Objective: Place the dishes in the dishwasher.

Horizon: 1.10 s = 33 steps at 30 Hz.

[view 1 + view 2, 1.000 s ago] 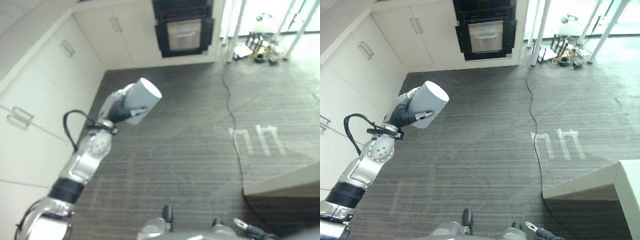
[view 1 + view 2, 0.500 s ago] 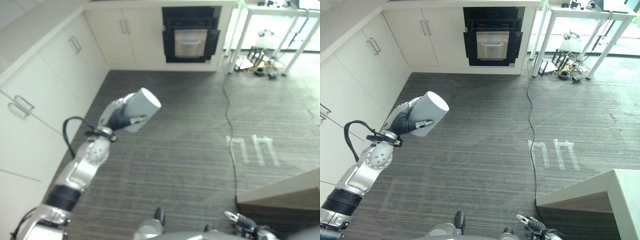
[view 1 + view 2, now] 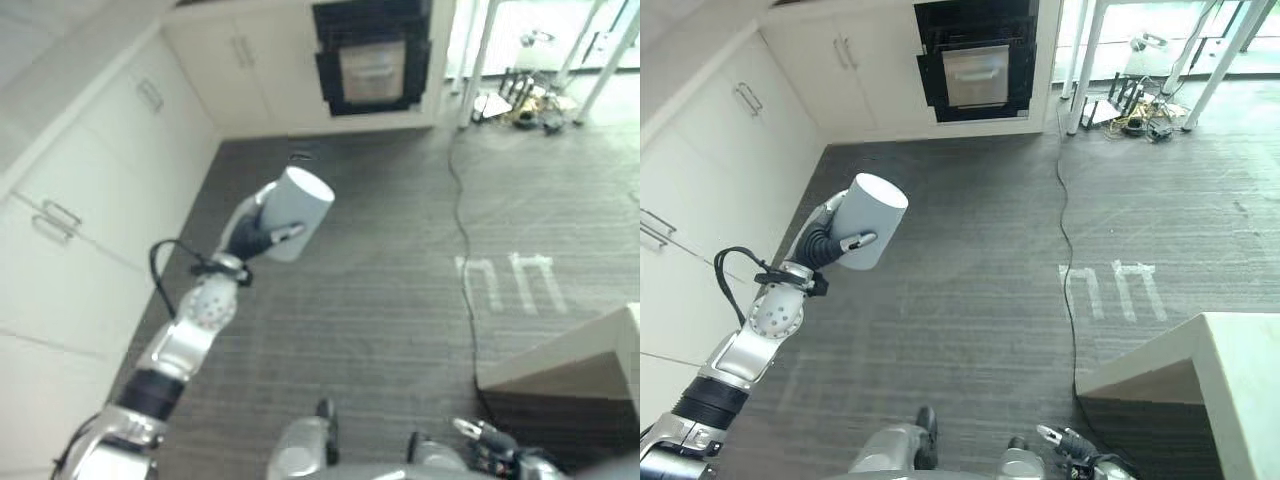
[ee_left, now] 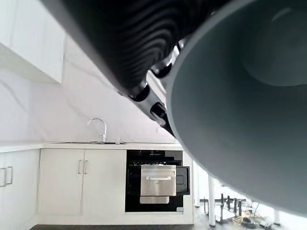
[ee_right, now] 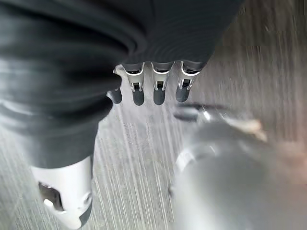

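Cup (image 3: pixel 869 221) sits in your left hand (image 3: pixel 823 243), fingers curled round it; keep that wrap snug while walking; right hand (image 5: pixel 154 89) hangs relaxed, fingers straight.

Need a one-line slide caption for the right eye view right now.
Left hand grips a grey cup above the dark kitchen floor, white cabinets alongside and a built-in oven ahead.
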{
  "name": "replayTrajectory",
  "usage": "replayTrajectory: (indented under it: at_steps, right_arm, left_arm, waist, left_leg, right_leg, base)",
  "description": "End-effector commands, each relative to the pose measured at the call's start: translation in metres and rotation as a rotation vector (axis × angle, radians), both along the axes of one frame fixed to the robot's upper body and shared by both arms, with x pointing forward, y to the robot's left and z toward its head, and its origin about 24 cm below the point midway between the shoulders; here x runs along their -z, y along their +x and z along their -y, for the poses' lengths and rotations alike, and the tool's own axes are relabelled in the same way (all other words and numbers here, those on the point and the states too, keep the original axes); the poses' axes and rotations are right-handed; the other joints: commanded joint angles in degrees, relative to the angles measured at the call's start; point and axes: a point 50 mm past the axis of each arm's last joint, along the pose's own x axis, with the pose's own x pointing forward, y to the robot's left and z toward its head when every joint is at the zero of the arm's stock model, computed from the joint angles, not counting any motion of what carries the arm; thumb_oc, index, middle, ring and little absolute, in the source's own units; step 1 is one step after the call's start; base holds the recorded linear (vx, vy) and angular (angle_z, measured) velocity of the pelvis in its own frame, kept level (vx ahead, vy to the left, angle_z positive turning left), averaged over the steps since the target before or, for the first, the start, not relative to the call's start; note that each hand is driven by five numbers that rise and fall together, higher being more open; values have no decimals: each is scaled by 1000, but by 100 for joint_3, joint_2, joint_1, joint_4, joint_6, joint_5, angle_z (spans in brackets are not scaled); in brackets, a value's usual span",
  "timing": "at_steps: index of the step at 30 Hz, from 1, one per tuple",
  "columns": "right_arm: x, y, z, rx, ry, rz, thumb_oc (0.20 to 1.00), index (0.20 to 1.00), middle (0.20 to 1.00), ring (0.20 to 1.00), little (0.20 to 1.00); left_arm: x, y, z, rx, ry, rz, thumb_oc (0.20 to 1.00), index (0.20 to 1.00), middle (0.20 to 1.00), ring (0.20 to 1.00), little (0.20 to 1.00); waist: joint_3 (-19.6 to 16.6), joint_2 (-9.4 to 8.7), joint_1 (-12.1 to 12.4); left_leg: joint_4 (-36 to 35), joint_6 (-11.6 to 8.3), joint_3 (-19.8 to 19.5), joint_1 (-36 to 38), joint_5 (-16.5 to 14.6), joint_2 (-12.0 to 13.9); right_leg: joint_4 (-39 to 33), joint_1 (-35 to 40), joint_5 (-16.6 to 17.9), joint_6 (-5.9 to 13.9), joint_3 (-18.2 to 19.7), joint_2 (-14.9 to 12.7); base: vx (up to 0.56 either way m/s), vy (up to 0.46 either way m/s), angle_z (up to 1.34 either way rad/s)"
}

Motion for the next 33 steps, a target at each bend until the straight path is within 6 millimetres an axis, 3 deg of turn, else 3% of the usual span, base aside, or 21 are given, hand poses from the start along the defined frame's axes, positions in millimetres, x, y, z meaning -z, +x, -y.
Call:
replayTrajectory:
  at_steps: [1, 4, 6, 8, 10, 11, 13, 14, 15, 17, 18, 20, 21, 24, 26, 27, 29, 30, 31, 32, 33]
  right_arm:
    - [0, -4, 4, 1, -34, -10, 1000, 1000, 1000, 1000, 1000]
    - [2, -6, 2, 80, -22, -15, 1000, 1000, 1000, 1000, 1000]
    - [5, -8, -7, 102, -1, -2, 1000, 1000, 1000, 1000, 1000]
    - [6, -7, -15, 94, 4, 30, 1000, 1000, 1000, 1000, 1000]
    - [6, -6, -18, 108, 23, 49, 1000, 1000, 1000, 1000, 1000]
    - [4, 1, -19, 111, 37, 81, 1000, 1000, 1000, 1000, 1000]
    - [1, 10, -19, 103, 29, 108, 1000, 1000, 1000, 1000, 1000]
    - [0, 12, -18, 108, 30, 109, 1000, 1000, 1000, 1000, 1000]
    - [-2, 16, -16, 126, 33, 110, 1000, 1000, 1000, 1000, 1000]
    - [-3, 17, -13, 141, 39, 112, 1000, 1000, 1000, 1000, 1000]
    - [-2, 16, -11, 151, 45, 109, 1000, 1000, 1000, 1000, 1000]
    - [0, 12, -11, 168, 50, 83, 1000, 1000, 1000, 1000, 1000]
    - [5, 3, -15, 176, 54, 41, 1000, 1000, 1000, 1000, 1000]
    - [8, -4, -18, 192, 65, 9, 1000, 1000, 1000, 1000, 1000]
    - [9, -7, -17, 198, 63, 0, 1000, 1000, 1000, 1000, 1000]
    - [8, -6, -14, 168, 46, 3, 1000, 1000, 1000, 1000, 1000]
    - [4, -2, -9, 112, 18, 21, 1000, 1000, 1000, 1000, 1000]
    - [2, 1, -5, 100, 7, 38, 1000, 1000, 1000, 1000, 1000]
    - [0, 3, -1, 95, 0, 46, 1000, 1000, 1000, 1000, 1000]
    - [-2, 4, 2, 90, -5, 53, 1000, 1000, 1000, 1000, 1000]
    - [-4, 6, 9, 105, -14, 54, 1000, 1000, 1000, 1000, 1000]
  left_arm:
    - [-36, 3, -3, 21, -36, 173, 200, 200, 200, 200, 200]
    - [-30, 3, -3, 11, -3, 163, 200, 200, 200, 200, 200]
    - [-29, 5, 0, 12, 22, 162, 200, 200, 200, 200, 200]
    - [-27, 7, 2, -11, 37, 172, 200, 200, 200, 200, 200]
    - [-26, 9, 0, -33, 48, 170, 200, 200, 200, 200, 200]
    - [-27, 12, -1, -49, 48, 175, 200, 200, 200, 200, 200]
    - [-34, 16, -3, -42, 50, 190, 200, 200, 200, 200, 200]
    - [-38, 17, -2, -34, 54, 196, 200, 200, 200, 200, 200]
    - [-44, 21, -1, -23, 70, 204, 200, 200, 200, 200, 200]
    - [-47, 24, 0, -23, 79, 208, 200, 200, 200, 200, 200]
    - [-49, 25, 0, -17, 90, 207, 200, 200, 200, 200, 200]
    - [-51, 25, 1, 5, 108, 207, 200, 200, 200, 200, 200]
    - [-50, 24, 2, 16, 110, 211, 200, 200, 200, 200, 200]
    - [-44, 22, 4, 20, 103, 199, 200, 200, 200, 200, 200]
    - [-39, 20, 7, 21, 96, 185, 200, 200, 200, 200, 200]
    - [-36, 18, 11, 11, 83, 182, 200, 200, 200, 200, 200]
    - [-36, 17, 11, -7, 66, 182, 200, 200, 200, 200, 200]
    - [-36, 15, 10, -13, 55, 185, 200, 200, 200, 200, 200]
    - [-36, 14, 9, -14, 48, 186, 200, 200, 200, 200, 200]
    - [-36, 12, 7, -12, 48, 185, 200, 200, 200, 200, 200]
    - [-36, 11, 5, 2, 58, 176, 200, 200, 200, 200, 200]
  waist:
    - [109, 165, 38]
    - [0, 104, 98]
    - [-87, 63, 133]
    - [-110, 77, 95]
    - [-76, 38, 66]
    - [5, 43, 5]
    - [149, 82, -145]
    - [184, 72, -176]
    - [250, 2, -226]
    - [267, -98, -359]
    - [254, -173, -475]
    - [220, -216, -589]
    - [131, -213, -621]
    - [3, -219, -624]
    - [-113, -202, -644]
    - [-168, -142, -658]
    - [-200, -97, -647]
    - [-208, -93, -622]
    - [-180, -86, -583]
    - [-166, -149, -542]
    - [-61, -192, -476]
  left_leg:
    - [104, -11, 385, -82, -63, 228]
    - [223, 135, 466, -40, -309, 51]
    - [131, 345, 395, 108, -460, -183]
    - [-97, 633, 365, 402, -566, -415]
    - [-203, 769, 355, 670, -791, -585]
    - [-335, 848, 392, 900, -871, -655]
    - [-358, 888, 364, 1056, -875, -644]
    - [-367, 877, 349, 1091, -892, -640]
    - [-370, 834, 336, 1134, -924, -658]
    - [-370, 831, 315, 1245, -1045, -738]
    - [-368, 895, 270, 1402, -1258, -831]
    - [-358, 979, 167, 1651, -1575, -899]
    - [-189, 1015, 129, 1795, -1811, -896]
    - [81, 971, 68, 1898, -1986, -853]
    - [328, 918, 15, 2029, -2138, -783]
    - [727, 795, 24, 2135, -2249, -659]
    - [1551, 572, 1, 2010, -1950, -475]
    - [2226, 399, -67, 1763, -1520, -392]
    - [2978, 306, -143, 1464, -1313, -338]
    - [3643, 284, -186, 1080, -1110, -339]
    - [4569, 329, -95, 397, -1096, -112]
  right_leg:
    - [376, 211, -358, 63, 54, 97]
    - [584, 371, -542, 242, -16, -199]
    - [1022, 381, -636, 316, -45, -344]
    - [2205, 39, -272, 411, -76, -599]
    - [3217, -333, -102, 492, -110, -862]
    - [3597, -759, -106, 497, -75, -725]
    - [3131, -1188, -196, 370, -83, -121]
    - [2945, -1225, -240, 353, -85, -37]
    - [2076, -1265, -206, 324, -129, 84]
    - [1096, -1435, 324, 435, 26, 129]
    - [758, -1712, 797, 629, 209, 29]
    - [515, -1986, 1247, 808, 362, -98]
    - [597, -2005, 1205, 785, 350, -132]
    - [687, -1885, 1029, 674, 316, -98]
    - [808, -1840, 873, 568, 309, -55]
    - [942, -1749, 660, 421, 259, 14]
    - [985, -1588, 470, 200, 236, 119]
    - [973, -1484, 386, 47, 224, 179]
    - [996, -1373, 285, -66, 234, 235]
    - [985, -1284, 227, -161, 273, 232]
    - [977, -985, 45, -328, 331, 326]
  base:
    - [307, 329, 3]
    - [409, 506, -17]
    - [334, 445, -59]
    - [328, 471, -32]
    - [255, 348, 20]
    - [113, 255, 19]
    - [128, 53, 7]
    - [213, -123, 34]
    - [198, -152, 72]
    - [296, -179, 92]
    - [408, -198, 104]
    - [558, -302, 92]
    - [565, -361, 57]
    - [392, -300, 25]
    - [321, -244, 7]
    - [319, -274, -24]
    - [304, -319, -54]
    - [217, -303, -60]
    - [231, -360, -53]
    - [304, -428, -43]
    - [305, -341, -29]
